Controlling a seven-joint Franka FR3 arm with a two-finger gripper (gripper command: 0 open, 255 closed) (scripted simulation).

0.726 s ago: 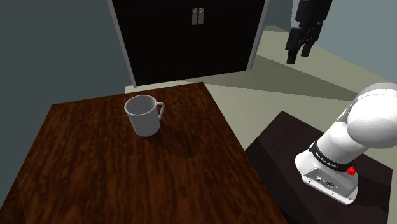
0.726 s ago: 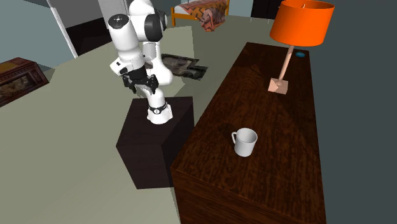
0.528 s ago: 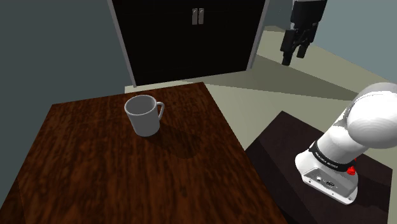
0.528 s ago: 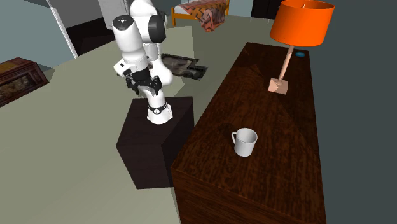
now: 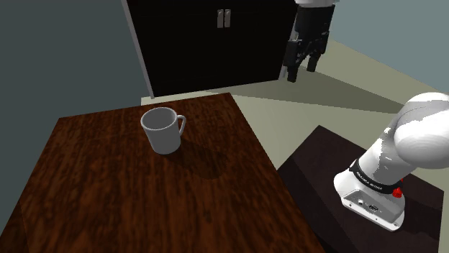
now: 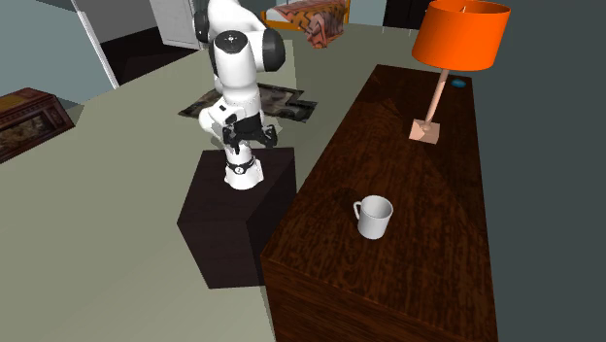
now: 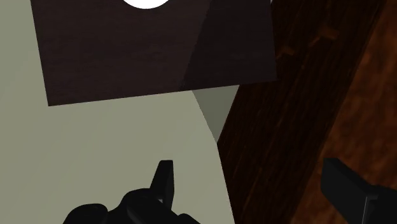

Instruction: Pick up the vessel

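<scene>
Plainly the reach comes first: the gripper (image 5: 300, 68) hangs high beyond the table's (image 5: 108, 208) edge, over the floor, its fingers (image 7: 164, 181) spread with nothing between them, well apart from the mug (image 5: 162, 131). I would swing over the table, come down from above and close across one wall of the rim, staying clear of the handle that juts toward the shoulder view's right. The mug stands upright near the table's end, pale grey and empty as far as its open mouth shows.

Table (image 5: 108, 201) and stand (image 5: 313, 162) seen closely from above in shoulder view, shared with the farther second exterior view, wrist view turned downward.
</scene>
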